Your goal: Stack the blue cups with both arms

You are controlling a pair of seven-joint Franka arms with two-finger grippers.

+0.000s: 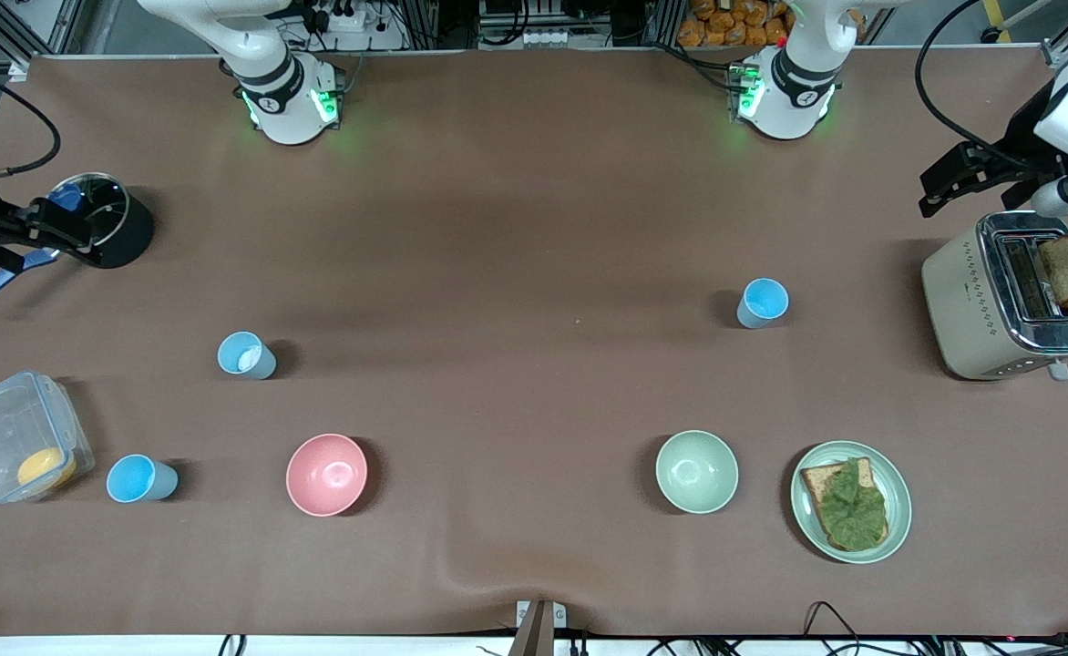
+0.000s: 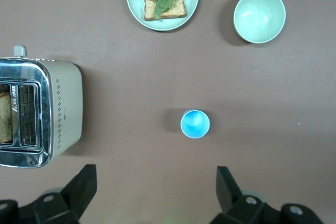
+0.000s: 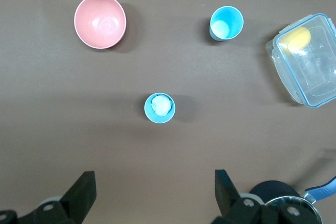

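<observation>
- We see the desk carrying three blue cups, all upright and well apart, none inside another, so we judge the stacking has not begun and every lift and nesting is left.
- Largest of the other things: a toaster at the left arm's end, a clear box and a black pot at the right arm's end, then a plate of toast, a pink bowl and a green bowl near the front camera.
- The left tool hangs over the toaster's end of the desk, fingers spread wide and empty; the plain cup stands on the desk below and ahead of it, untouched.
- The right tool hangs over the pot's end, likewise spread and empty; the cup with a white patch stands below and ahead of it.
- The third cup stands beside the clear box, nearer the front camera than the patched cup, apart from both tools.
</observation>
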